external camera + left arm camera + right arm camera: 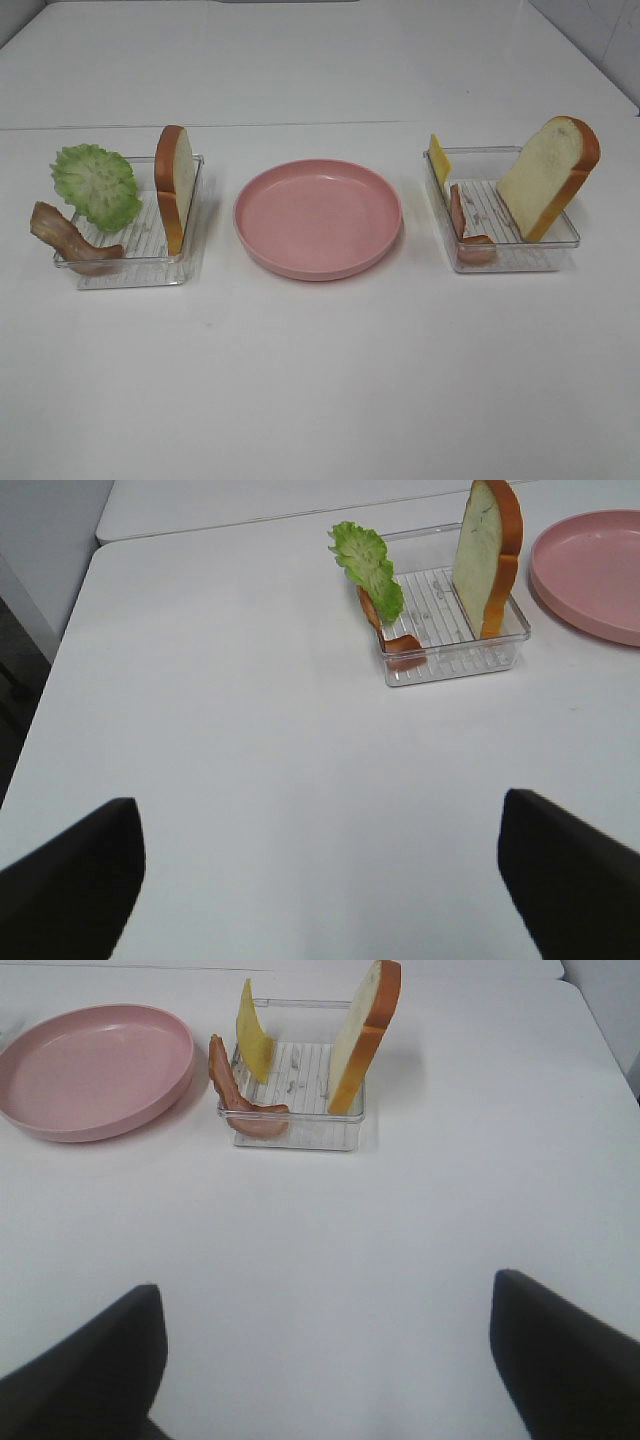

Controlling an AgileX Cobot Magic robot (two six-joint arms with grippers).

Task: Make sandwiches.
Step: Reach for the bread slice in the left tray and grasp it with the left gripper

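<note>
A smooth white table (320,380) carries three things in a row from left to right. A round pink plastic plate (318,215) lies in the middle. A clear, ribbed, rectangular plastic tray (130,275) sits to its left, and a second clear plastic tray (515,258) sits to its right. Both trays stand near the plate without touching it. A thin seam crosses the tabletop on the far side of the three.

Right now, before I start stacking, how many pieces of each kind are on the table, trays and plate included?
Bread slices: 2
Bacon strips: 2
Lettuce leaf: 1
Cheese slice: 1
Clear trays: 2
Pink plate: 1
Total: 9
</note>
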